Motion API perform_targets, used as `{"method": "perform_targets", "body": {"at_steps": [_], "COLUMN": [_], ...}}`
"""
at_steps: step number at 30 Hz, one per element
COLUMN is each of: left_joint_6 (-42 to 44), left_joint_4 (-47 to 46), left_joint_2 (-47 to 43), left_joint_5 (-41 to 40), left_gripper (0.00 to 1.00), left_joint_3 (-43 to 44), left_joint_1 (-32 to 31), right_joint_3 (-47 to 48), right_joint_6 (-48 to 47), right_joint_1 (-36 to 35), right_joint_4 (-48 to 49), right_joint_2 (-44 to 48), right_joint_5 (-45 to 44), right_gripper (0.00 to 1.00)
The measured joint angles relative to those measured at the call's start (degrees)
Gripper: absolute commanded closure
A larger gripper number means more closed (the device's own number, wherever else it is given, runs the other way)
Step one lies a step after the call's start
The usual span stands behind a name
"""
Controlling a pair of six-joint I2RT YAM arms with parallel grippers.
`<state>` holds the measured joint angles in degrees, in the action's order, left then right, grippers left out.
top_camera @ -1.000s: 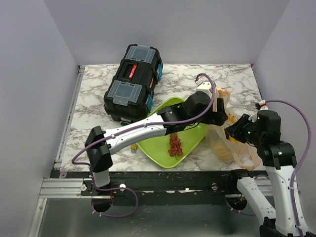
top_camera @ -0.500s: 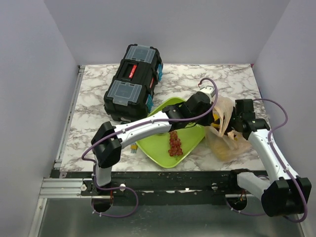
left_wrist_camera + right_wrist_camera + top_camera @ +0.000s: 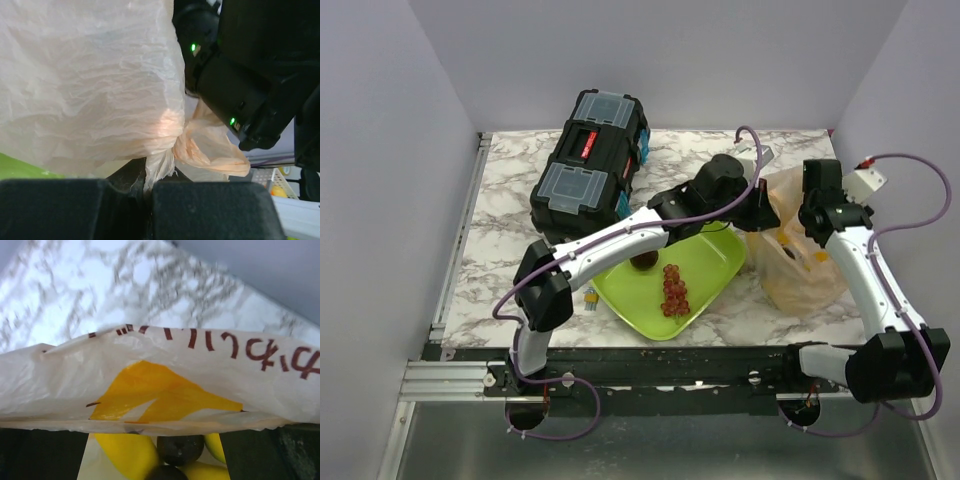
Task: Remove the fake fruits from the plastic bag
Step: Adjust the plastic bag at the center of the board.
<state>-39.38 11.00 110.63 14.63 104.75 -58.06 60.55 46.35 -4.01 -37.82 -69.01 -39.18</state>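
Left claw (image 3: 150,189) pinching a twist of bag (image 3: 800,265); right claw (image 3: 811,213) spread, bag rim across it; yellow fruits (image 3: 125,455) and a dark one (image 3: 180,449) inside, grapes (image 3: 673,290) on tray (image 3: 712,265). Could tear thin film or dump fruit if tugged hard. Since half a second back: bag hoisted taller, arms farther back.

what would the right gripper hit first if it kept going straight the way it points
Most likely the plastic bag: its printed film stretches across the path of the right gripper. Just below the film, yellow fruits and a dark maroon fruit show, but their depth is unclear.
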Motion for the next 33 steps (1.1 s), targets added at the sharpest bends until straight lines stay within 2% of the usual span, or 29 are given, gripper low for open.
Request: {"method": "perform_targets", "body": {"at_steps": [3, 7, 13, 18, 21, 24, 28, 31, 33], "left_joint_6": [-0.7, -1.2, -1.4, -1.1, -0.7, 0.7, 2.8, 4.0, 4.3], "left_joint_4": [0.2, 1.2, 2.3, 2.5, 2.8, 4.1, 4.5, 3.8, 3.0], "left_joint_2": [1.4, 2.5, 3.0, 2.3, 1.1, -1.5, -6.8, -10.4, -11.4], "left_joint_5": [2.1, 3.7, 5.4, 5.9, 6.0, 6.0, 6.0, 6.0, 6.4], "left_gripper": [1.00, 0.99, 0.80, 0.57, 0.46, 0.39, 0.39, 0.43, 0.43], "left_joint_3": [2.7, 3.8, 2.4, -3.6, -7.9, -11.2, -14.0, -15.6, -15.8], "left_joint_1": [0.7, 1.8, 3.2, 3.7, 4.1, 4.6, 5.2, 5.2, 5.2], "right_joint_3": [5.8, 9.7, 6.8, 0.5, -2.7, -5.0, -6.8, -9.2, -10.9], "right_joint_6": [-3.2, -7.3, -11.7, -13.5, -13.9, -13.9, -12.1, -7.8, -4.3], "right_joint_1": [0.0, 0.0, 0.1, 0.1, 0.1, 0.1, 0.1, 0.1, 0.1], "right_joint_4": [1.4, 2.1, -1.0, -5.3, -6.8, -8.6, -9.7, -10.8, -11.6], "right_joint_2": [-2.9, -4.2, -0.2, 7.1, 10.6, 14.0, 16.9, 19.0, 20.8], "right_joint_5": [-3.3, -1.2, 16.6, 33.4, 39.5, 43.0, 44.1, 40.6, 37.6], "right_gripper": [0.03, 0.03, 0.03, 0.05, 0.16, 0.20, 0.19, 0.21, 0.22]}}
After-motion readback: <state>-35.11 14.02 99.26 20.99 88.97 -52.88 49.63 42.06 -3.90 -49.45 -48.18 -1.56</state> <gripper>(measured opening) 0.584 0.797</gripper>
